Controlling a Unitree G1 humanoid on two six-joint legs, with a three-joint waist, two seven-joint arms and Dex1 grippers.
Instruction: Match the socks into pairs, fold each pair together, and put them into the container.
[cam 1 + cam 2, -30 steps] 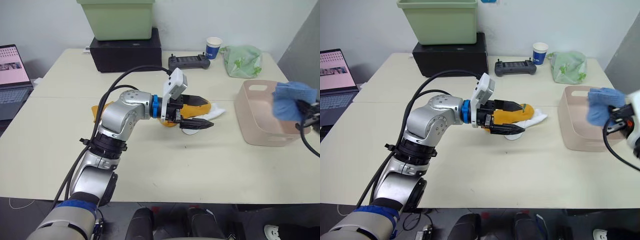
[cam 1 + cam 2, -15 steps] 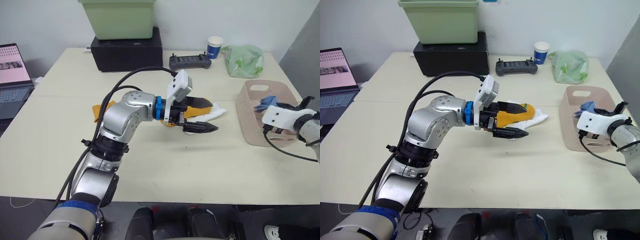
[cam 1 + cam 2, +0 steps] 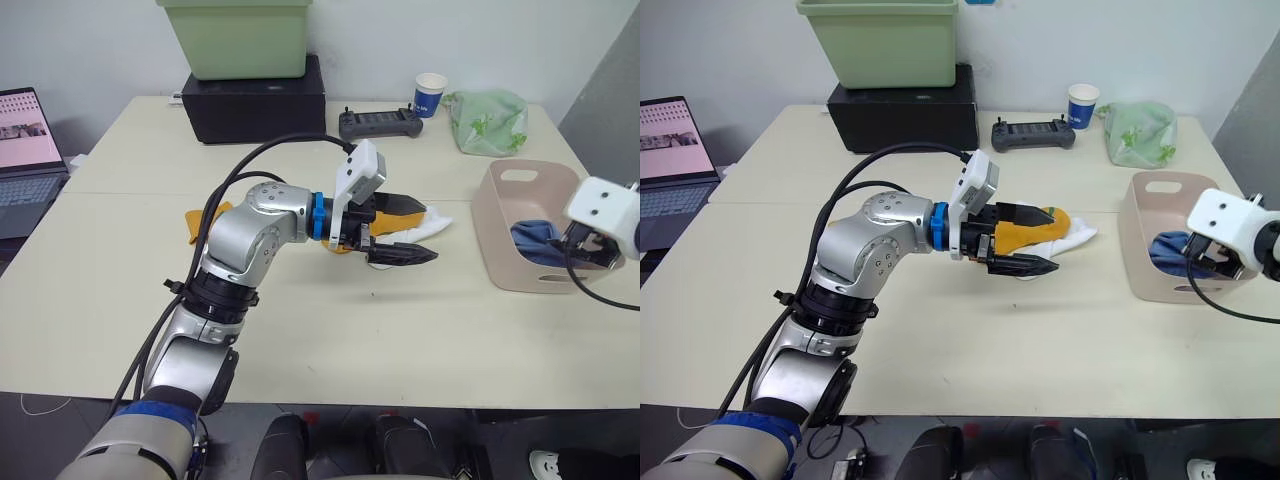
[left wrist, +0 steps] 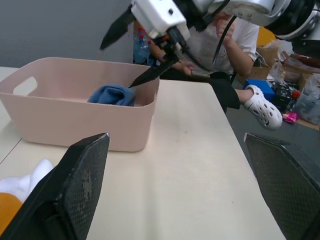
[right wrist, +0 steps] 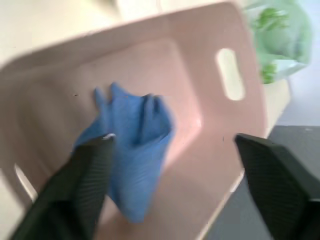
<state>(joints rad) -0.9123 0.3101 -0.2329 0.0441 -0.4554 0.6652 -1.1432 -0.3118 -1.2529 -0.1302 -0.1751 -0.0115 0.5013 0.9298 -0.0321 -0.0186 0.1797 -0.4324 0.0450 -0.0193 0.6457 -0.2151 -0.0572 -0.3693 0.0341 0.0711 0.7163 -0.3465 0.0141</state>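
Centrally, the cream worktop (image 3: 330,320) carries most items noted below. At its far edge a green bin (image 3: 238,38) stands on a black box (image 3: 255,100), and a laptop (image 3: 25,160) sits open at the robot's far left.

The pink basket (image 3: 505,265) stands on the worktop to the robot's right, away from the front edge. Inside it lies a bundle of light blue socks (image 3: 540,243), resting on the basket floor toward the near wall; the right wrist view shows the same bundle (image 5: 132,150) bunched against the bottom.

The right tool (image 4: 145,50) hangs above the near rim of the basket with its two fingers spread wide, holding nothing; one fingertip points down toward the blue bundle without touching it.

The left tool (image 3: 400,230) is held level over the middle of the worktop, fingers spread wide and empty, pointing toward the basket. Directly beneath and behind it lies a mustard-orange sock (image 3: 1025,232), overlapping a white sock (image 3: 1075,237) whose end protrudes toward the basket. A second orange piece (image 3: 195,222) shows on the far side of the left arm.

Smaller items at the back right: a pale green plastic bag (image 3: 487,122), a dark handheld controller (image 3: 377,125), and a blue-and-white paper cup (image 3: 428,95). A person (image 4: 227,45) is seated at the near right corner of the worktop.
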